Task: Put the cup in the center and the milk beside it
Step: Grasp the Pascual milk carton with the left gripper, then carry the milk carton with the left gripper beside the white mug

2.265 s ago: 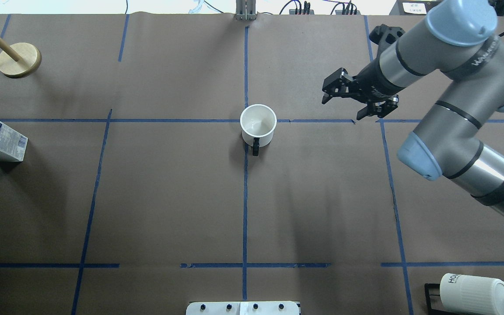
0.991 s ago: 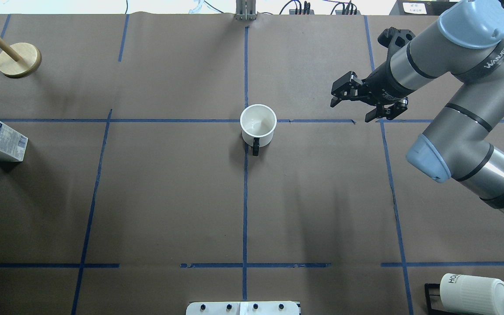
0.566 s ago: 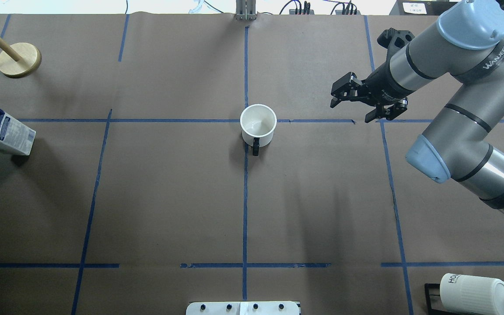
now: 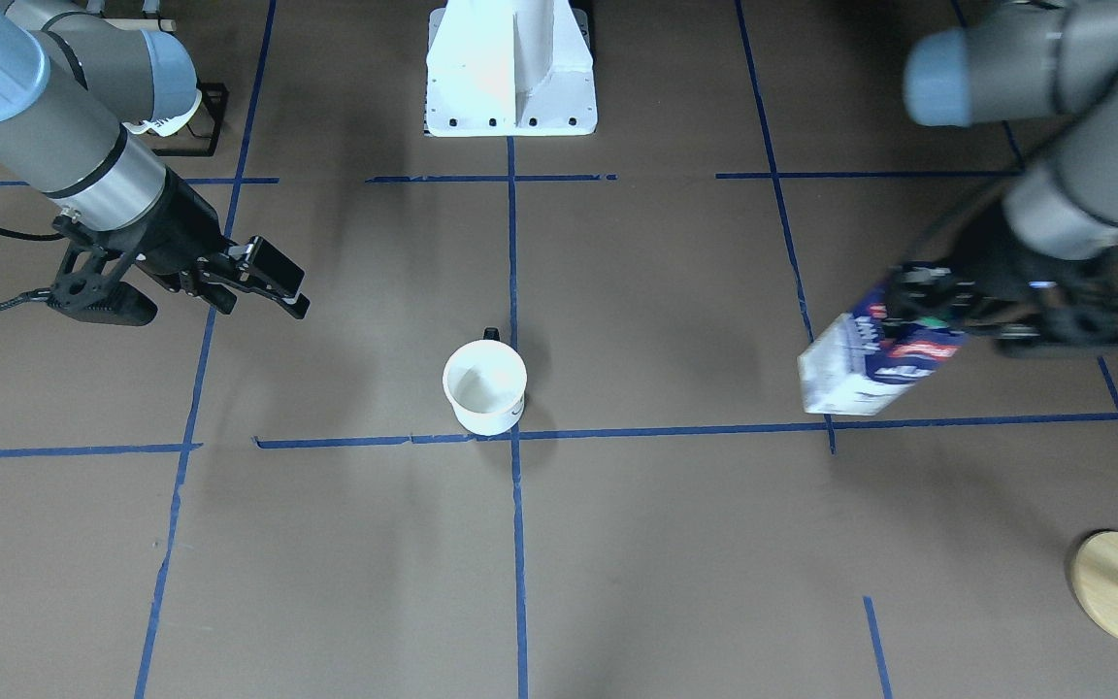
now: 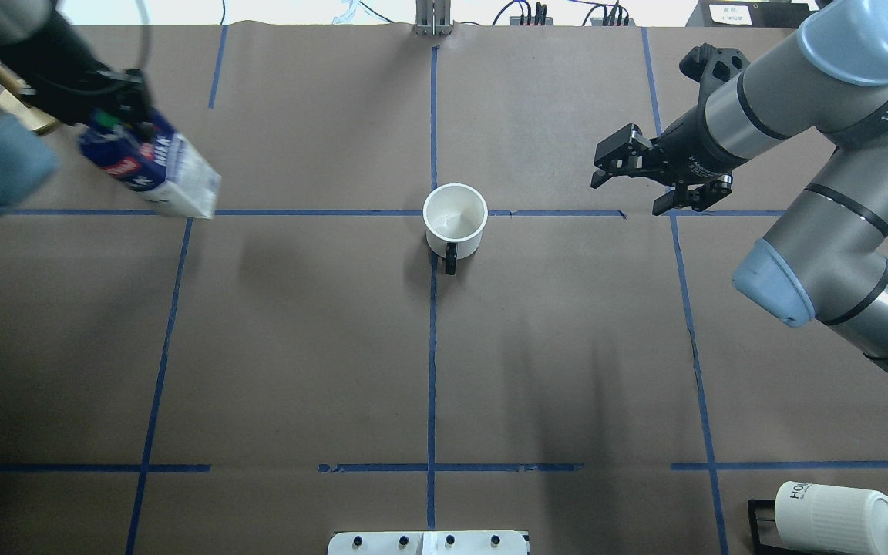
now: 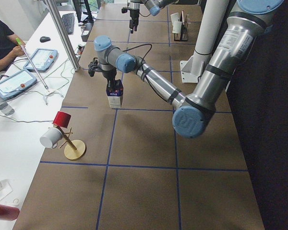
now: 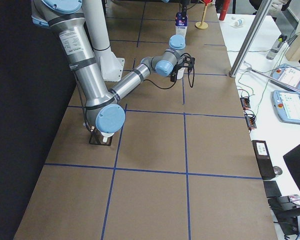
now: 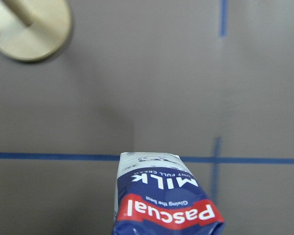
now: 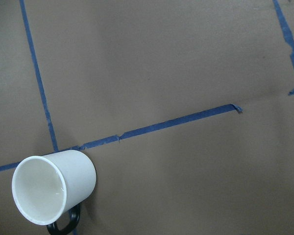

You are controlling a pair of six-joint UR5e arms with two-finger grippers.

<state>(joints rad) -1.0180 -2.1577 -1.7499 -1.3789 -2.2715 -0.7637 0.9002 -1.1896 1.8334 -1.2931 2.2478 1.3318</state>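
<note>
Overhead and front-facing cameras face each other, sharing the cup (image 5: pixel 455 220).

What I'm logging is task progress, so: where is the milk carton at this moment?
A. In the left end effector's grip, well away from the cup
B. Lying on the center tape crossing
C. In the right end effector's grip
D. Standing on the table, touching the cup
A: the left end effector grips the upright milk by its top, far from the cup, while the right end effector is open and empty.
</note>
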